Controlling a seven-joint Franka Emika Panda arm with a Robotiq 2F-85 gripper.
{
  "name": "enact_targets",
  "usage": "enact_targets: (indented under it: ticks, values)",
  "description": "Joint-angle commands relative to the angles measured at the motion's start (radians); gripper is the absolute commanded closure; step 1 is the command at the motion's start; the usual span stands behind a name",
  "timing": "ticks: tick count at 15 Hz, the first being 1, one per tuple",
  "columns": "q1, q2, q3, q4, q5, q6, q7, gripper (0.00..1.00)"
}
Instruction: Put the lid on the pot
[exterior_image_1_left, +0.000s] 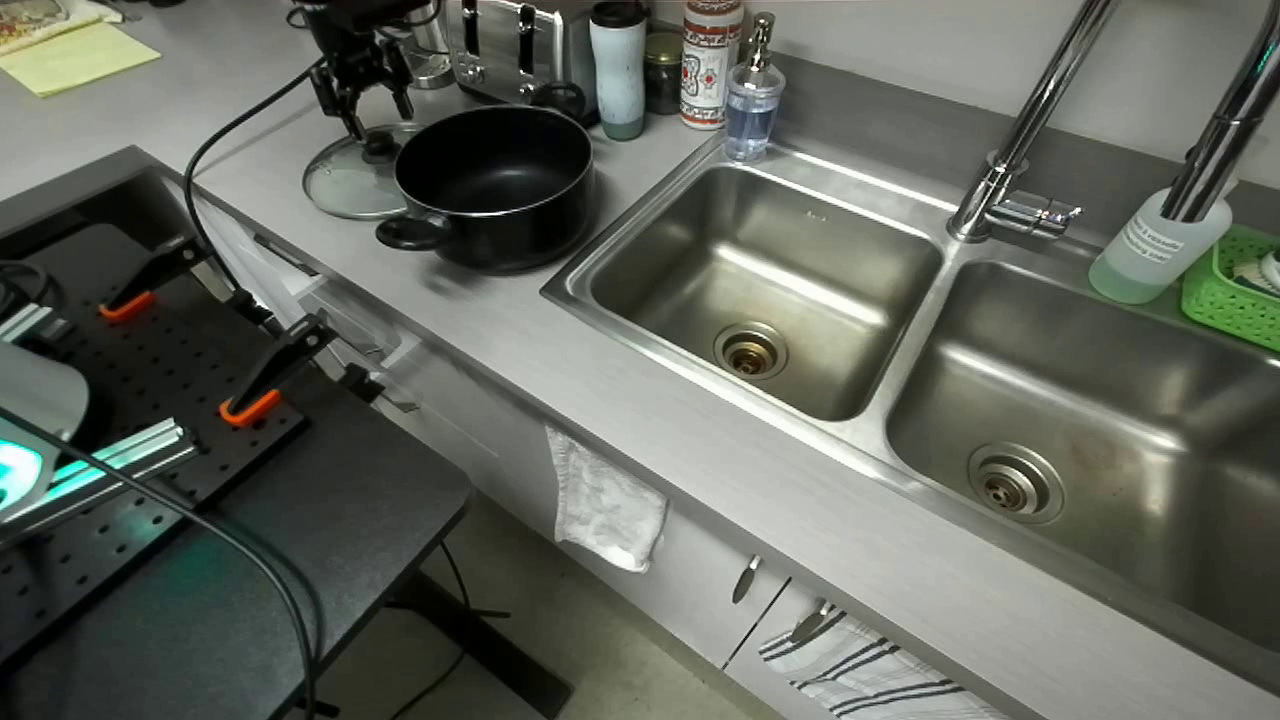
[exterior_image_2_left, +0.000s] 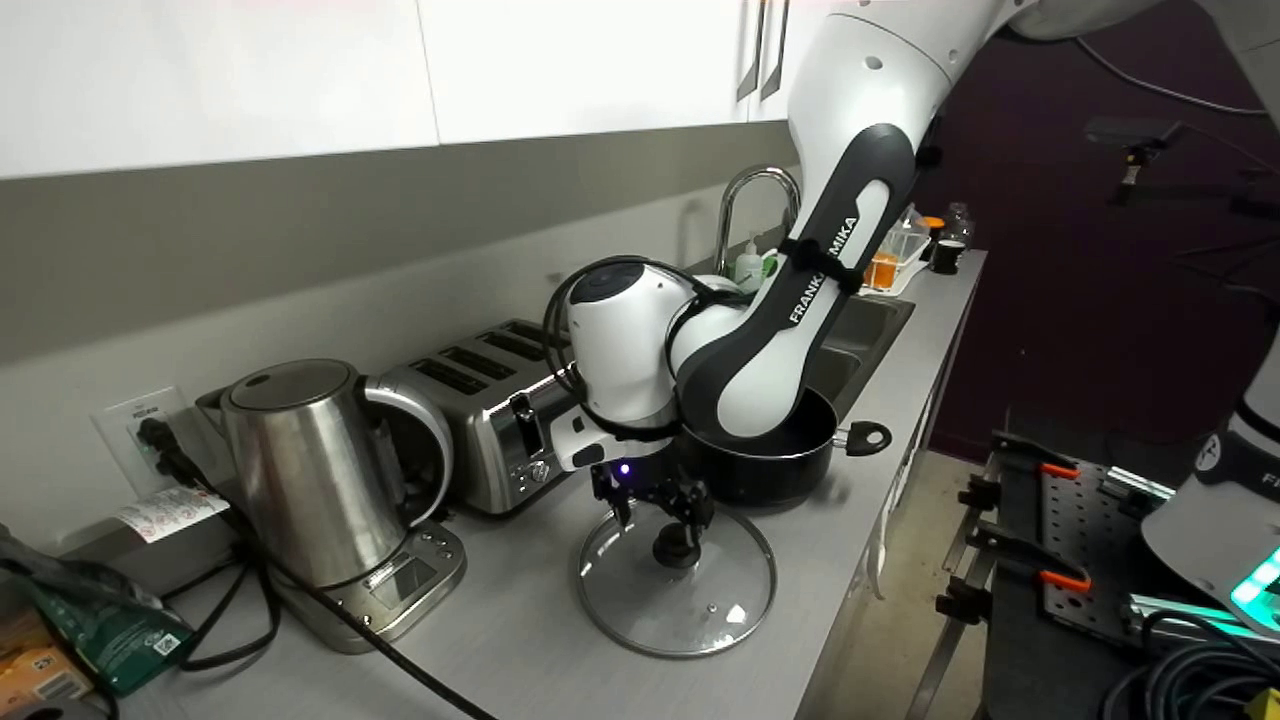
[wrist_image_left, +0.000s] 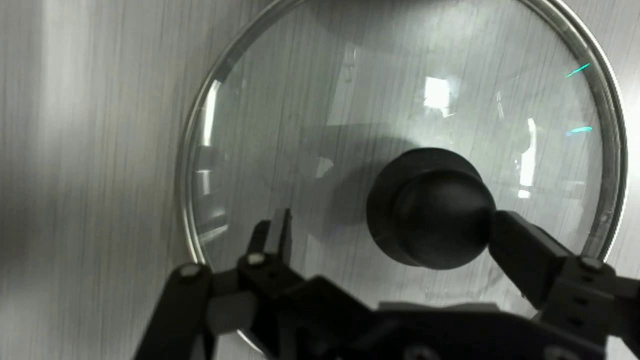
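My pincer (wrist_image_left: 391, 221) is standing wide over the lid (exterior_image_2_left: 710, 605), one finger right by the knob (wrist_image_left: 442, 217), the other well apart — I'm probably wanting both sides for a level lift. The lid is lying knob-up near the front edge of the surface (exterior_image_2_left: 530, 600). The uncovered pot (exterior_image_1_left: 525, 225) is sitting just beside, towards the sink (exterior_image_1_left: 800, 250) — its rim is likely getting in the way, and the toaster (exterior_image_2_left: 480, 415) is crowding the back edge.

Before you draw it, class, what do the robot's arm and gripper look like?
The Franka Emika arm is white and rounded, with a dark grey panel, white lettering, a black strap and black cables looped near the wrist. The gripper is black, with two angular fingers.
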Motion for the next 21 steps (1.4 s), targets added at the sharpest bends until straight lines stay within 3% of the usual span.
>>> enact_targets:
  ticks: [1, 17, 19, 21]
  values:
    - [-0.005, -0.035, 0.017, -0.044, -0.009, -0.002, -0.013, 0.00]
    - [-0.012, -0.076, 0.009, -0.095, -0.010, -0.015, 0.006, 0.00]
    - [-0.014, -0.082, 0.011, -0.103, -0.008, -0.024, 0.001, 0.26]
    - [-0.015, -0.087, 0.014, -0.107, -0.002, -0.046, -0.004, 0.40]
